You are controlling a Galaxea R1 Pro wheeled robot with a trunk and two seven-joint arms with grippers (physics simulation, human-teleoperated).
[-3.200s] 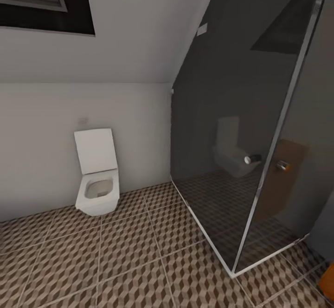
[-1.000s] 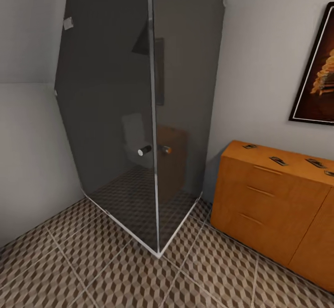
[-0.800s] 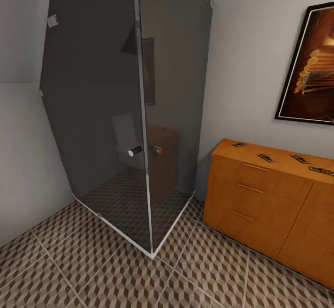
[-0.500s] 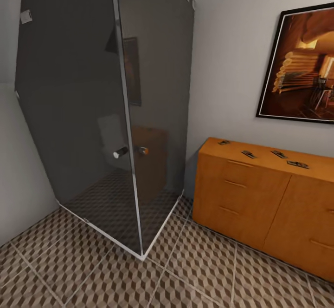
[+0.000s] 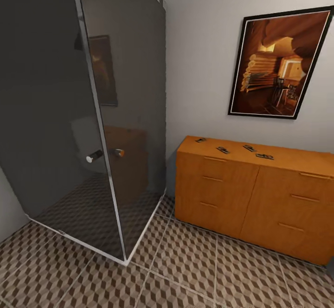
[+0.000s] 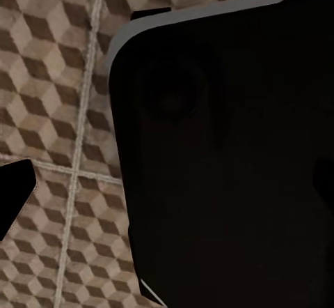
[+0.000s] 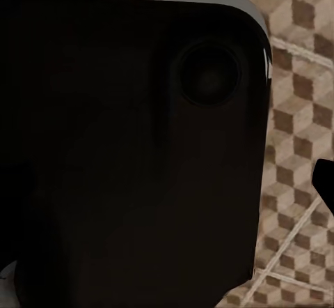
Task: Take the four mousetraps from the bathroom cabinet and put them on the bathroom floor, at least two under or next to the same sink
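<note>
Four mousetraps [image 5: 223, 150] lie in a loose row on the flat top of the orange-brown cabinet [image 5: 250, 196], in the right half of the head view: one near the top's left end at [image 5: 201, 140], the others at [image 5: 250, 148] and [image 5: 265, 156], all apart from one another. The cabinet stands against the pale wall below a black-framed picture [image 5: 277, 64] in the upper right. A dark glass shower enclosure [image 5: 88, 113] with a chrome door knob [image 5: 95, 156] takes the left half, its corner reaching the bathroom floor [image 5: 185, 271] at lower centre.

Left wrist view: a black robot part [image 6: 229, 155] blocks most of the frame, with cube-patterned tiles [image 6: 56, 113] at the left. Whether the left gripper is spread or pressed together cannot be told.

Right wrist view: a similar black body [image 7: 132, 148] covers most of the frame, with tiles [image 7: 299, 113] along the right edge. The right gripper's state cannot be told either.
</note>
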